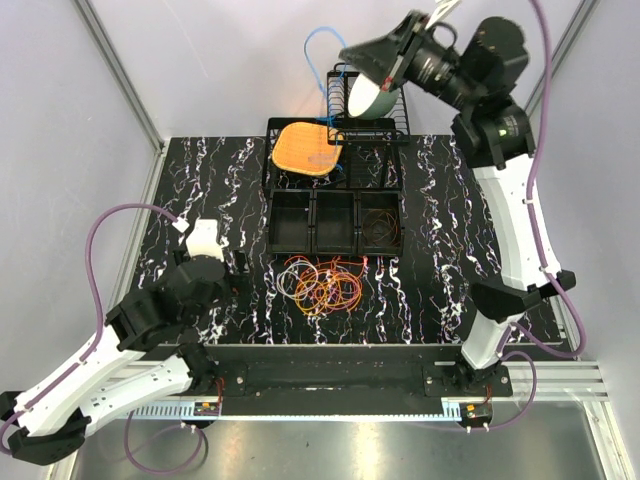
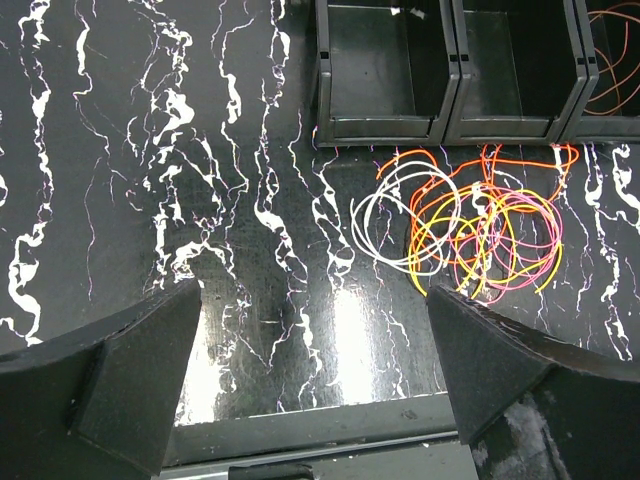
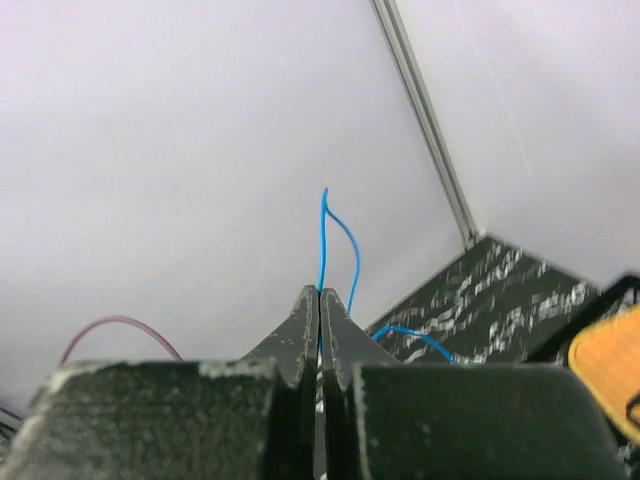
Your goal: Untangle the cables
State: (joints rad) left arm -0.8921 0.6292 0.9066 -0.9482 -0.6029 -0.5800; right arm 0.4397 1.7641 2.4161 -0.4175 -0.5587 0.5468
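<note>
High at upper centre, holding 1 blue cable (image 3: pixel 321 250) aloft, clamped in the right pincer (image 3: pixel 319 295); at lower left, hovering with the left pincer (image 2: pixel 310 300) apart. Mid-frame on the bench (image 1: pixel 440 200), tangled cables (image 2: pixel 470 225). Risks snagging the rack (image 1: pixel 395 125) if pulled upward.

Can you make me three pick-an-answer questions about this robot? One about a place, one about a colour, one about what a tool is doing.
1. Where is the cable pile? A) up in the air B) on the table before the black bins C) under the table
2. What colour is the cable in the right tool? A) blue B) yellow C) white
3. How is the left tool? A) shut on a cable B) open, empty C) out of view
Answers: B, its loops lie on the tabletop by the bins; A, a blue wire sticks up from the shut tool; B, it gapes with nothing between.
</note>
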